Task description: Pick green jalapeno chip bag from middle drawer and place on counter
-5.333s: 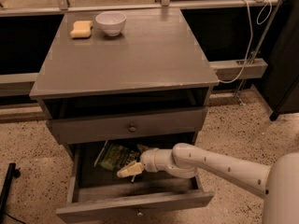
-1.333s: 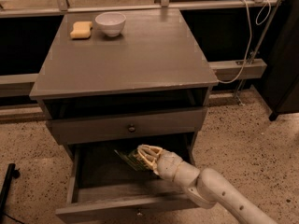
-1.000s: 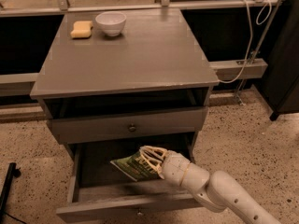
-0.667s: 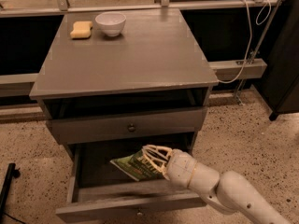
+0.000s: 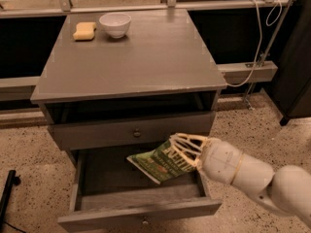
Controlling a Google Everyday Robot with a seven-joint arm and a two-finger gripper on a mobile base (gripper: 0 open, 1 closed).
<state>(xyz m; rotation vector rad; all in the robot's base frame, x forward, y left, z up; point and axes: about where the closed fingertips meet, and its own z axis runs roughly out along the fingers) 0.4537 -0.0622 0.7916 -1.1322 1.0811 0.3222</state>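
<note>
The green jalapeno chip bag [image 5: 163, 162] hangs tilted in the air above the open middle drawer [image 5: 104, 176], in front of the knobbed drawer front. My gripper [image 5: 187, 149] is shut on the bag's right end, its pale ribbed fingers [image 5: 183, 141] wrapped over the bag. My white arm [image 5: 248, 176] comes in from the lower right. The grey counter [image 5: 131, 50] lies above the bag, and the bag is well below its front edge.
A white bowl [image 5: 115, 24] and a yellow sponge [image 5: 84, 31] sit at the counter's back left corner. The drawer with the round knob [image 5: 137, 133] is closed. A white cable [image 5: 257, 42] hangs at the right. A dark object [image 5: 7, 193] stands at the lower left.
The bag has been lifted out of the middle drawer. My gripper has risen and moved slightly right with it, and the bag now hangs above the drawer floor.
</note>
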